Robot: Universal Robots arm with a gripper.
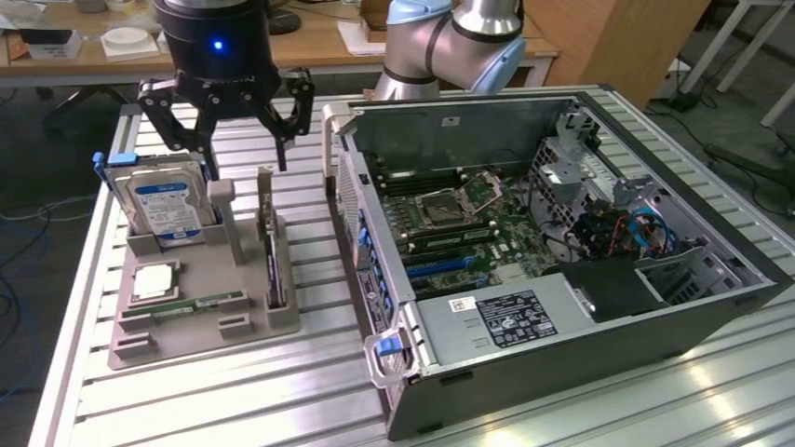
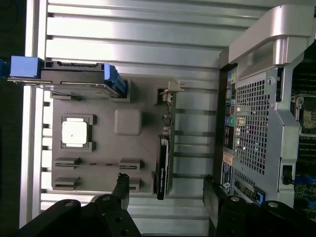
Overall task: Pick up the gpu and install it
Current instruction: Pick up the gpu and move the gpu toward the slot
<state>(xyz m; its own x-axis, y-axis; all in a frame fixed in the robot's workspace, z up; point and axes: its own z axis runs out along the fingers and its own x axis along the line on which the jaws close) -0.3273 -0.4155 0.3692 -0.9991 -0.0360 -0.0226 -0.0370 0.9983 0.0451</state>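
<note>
Nothing of the job is done so far, from where I stand. The gpu sits on its edge in a slot of the grey holder on the desk, just beside the open computer case, with its pale metal bracket at the end that points away from me. It has not been lifted, so both the pick-up and the fitting onto the motherboard are left.

The end effector hangs above the holder with its fingers spread wide and nothing between them, touching nothing. In the wrist view the two black fingers stand either side of the card's line (roughly straddling it from above). The hard drive and the square chip sit in their own places in the holder.
</note>
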